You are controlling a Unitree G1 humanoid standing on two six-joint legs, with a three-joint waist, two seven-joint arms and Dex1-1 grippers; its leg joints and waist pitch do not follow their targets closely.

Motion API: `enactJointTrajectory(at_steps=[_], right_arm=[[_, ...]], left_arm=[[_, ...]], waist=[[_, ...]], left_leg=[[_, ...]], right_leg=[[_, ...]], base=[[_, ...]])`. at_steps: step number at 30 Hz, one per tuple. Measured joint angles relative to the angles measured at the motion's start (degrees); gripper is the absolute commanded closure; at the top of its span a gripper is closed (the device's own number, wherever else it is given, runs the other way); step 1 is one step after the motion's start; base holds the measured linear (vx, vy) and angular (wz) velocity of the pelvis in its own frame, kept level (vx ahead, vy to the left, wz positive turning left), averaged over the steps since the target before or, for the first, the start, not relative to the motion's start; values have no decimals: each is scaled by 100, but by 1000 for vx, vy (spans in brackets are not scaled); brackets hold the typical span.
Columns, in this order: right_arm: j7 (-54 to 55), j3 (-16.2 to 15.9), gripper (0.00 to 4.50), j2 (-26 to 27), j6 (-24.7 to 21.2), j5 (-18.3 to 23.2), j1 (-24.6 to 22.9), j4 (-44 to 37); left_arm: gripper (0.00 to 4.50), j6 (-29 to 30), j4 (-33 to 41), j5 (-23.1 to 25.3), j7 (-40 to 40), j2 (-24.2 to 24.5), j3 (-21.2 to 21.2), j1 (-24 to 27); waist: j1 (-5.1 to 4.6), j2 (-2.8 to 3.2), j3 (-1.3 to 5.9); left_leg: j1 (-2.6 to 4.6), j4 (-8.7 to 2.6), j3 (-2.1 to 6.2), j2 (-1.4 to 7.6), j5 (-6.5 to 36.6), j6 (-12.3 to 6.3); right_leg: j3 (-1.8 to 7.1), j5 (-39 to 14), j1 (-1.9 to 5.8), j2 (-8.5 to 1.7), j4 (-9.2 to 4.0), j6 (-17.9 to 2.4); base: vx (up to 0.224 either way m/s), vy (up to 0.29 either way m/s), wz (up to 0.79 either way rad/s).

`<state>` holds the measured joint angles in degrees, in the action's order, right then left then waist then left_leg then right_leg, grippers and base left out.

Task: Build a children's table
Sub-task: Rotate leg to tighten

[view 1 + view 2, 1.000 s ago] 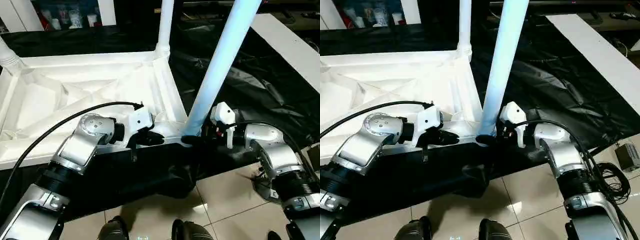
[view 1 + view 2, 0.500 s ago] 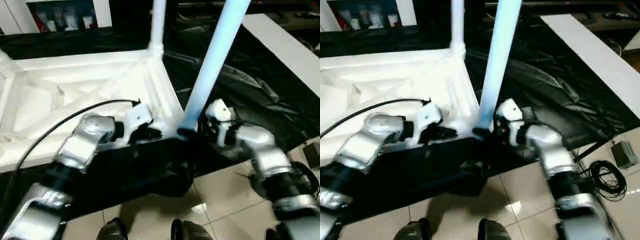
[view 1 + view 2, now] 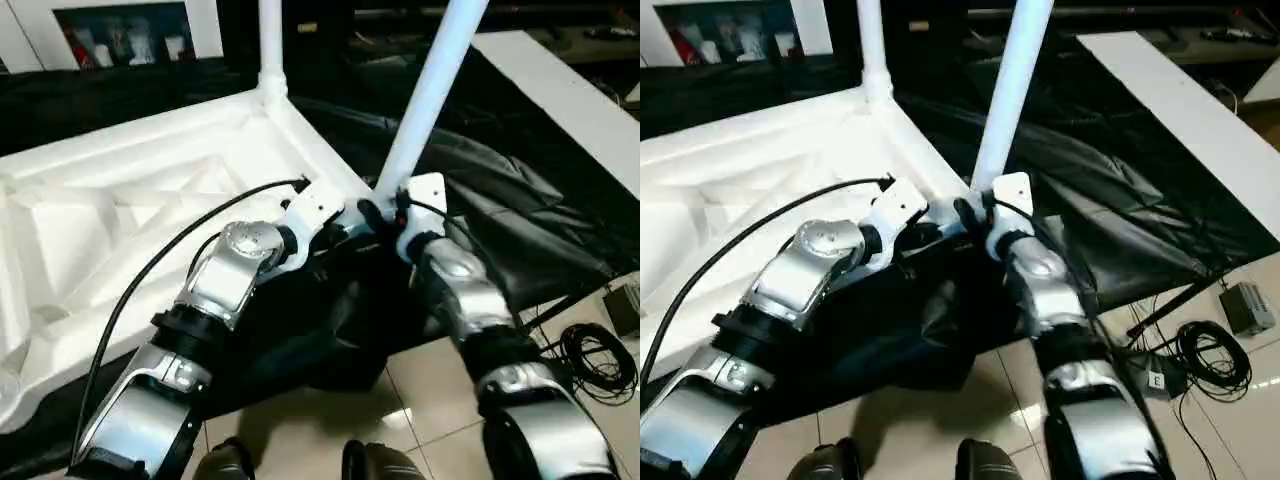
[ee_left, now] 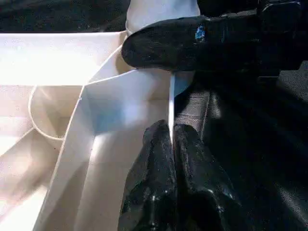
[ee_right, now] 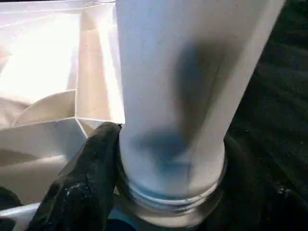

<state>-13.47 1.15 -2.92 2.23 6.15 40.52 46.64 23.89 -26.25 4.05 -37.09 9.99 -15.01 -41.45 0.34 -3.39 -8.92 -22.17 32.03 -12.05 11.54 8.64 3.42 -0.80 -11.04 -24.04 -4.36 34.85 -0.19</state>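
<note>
At the near corner of the upturned large white plastic ribbed tabletop (image 3: 120,220), on black sheeting (image 3: 520,230), the right gripper (image 5: 159,192) is clamped round the base of a long white tubular leg (image 3: 425,95) standing in its socket. Left gripper (image 4: 172,144) pinched together on the tabletop's thin rim beside it. Another leg (image 3: 270,40) stands at the far corner.

The ribbed tabletop (image 3: 120,200) is white, as are its tubular legs (image 3: 430,90). Black sheeting (image 3: 520,230) lies beneath. Both claws' fingers (image 4: 159,183) are black, the forearms (image 3: 230,280) silver. The floor (image 3: 420,390) is beige tile.
</note>
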Motion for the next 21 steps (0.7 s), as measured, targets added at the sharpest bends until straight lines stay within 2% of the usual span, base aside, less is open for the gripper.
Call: enactJointTrajectory(at_steps=[3,4,5,7,9,13,14,18,21], right_arm=[[-191,78,183,5,87,34,0,45],[-264,104,127,-1,107,51,-3,50],[-350,126,113,-8,138,88,-12,49],[-586,122,105,-18,223,167,-36,43],[-727,75,75,-82,241,176,-46,25],[-1157,-72,56,-287,277,168,-67,-190],[-1275,-130,39,-364,265,143,-72,-268],[-2156,-426,39,-965,14,11,-160,-729],[-3217,-616,39,-1491,-182,92,-455,-1172]], left_arm=[[450,-13,45,10,-31,38,-5,19],[450,-17,70,8,-49,78,-7,29],[450,-17,90,7,-75,92,-6,39],[450,-22,139,-31,-151,166,2,63],[450,-31,227,-55,-219,218,-3,100],[450,-46,417,-89,-423,372,-4,201],[450,-57,483,-100,-509,430,-5,236],[450,-132,695,-216,-971,692,-44,346],[450,-190,784,-329,-1338,899,-64,405]], waist=[[0,0,0],[0,0,0],[-1,0,0],[-5,2,-2],[-13,3,-2],[-23,4,-2],[-22,4,-2],[3,4,-2],[44,3,-2]], left_leg=[[-4,-6,0,0,0,0],[-8,-7,0,0,0,0],[-11,-9,0,0,0,0],[-12,-15,0,0,0,0],[-15,-18,0,3,-1,0],[-39,-22,-2,15,-2,0],[-45,-21,-2,18,-3,-1],[-68,-17,-2,26,-19,-27],[-78,-7,-3,25,-12,-37]], right_leg=[[-1,0,-5,0,0,0],[-2,0,-10,0,0,0],[-2,0,-14,1,0,0],[-1,0,-18,1,0,0],[-2,0,-27,5,2,0],[-2,0,-67,19,15,0],[-2,0,-77,22,18,0],[-5,0,-93,30,16,0],[-3,0,-92,29,8,-1]], base=[[0,0,0],[0,0,0],[0,0,0],[0,0,0],[0,0,0],[0,0,0],[0,0,0],[0,0,0],[0,0,0]])
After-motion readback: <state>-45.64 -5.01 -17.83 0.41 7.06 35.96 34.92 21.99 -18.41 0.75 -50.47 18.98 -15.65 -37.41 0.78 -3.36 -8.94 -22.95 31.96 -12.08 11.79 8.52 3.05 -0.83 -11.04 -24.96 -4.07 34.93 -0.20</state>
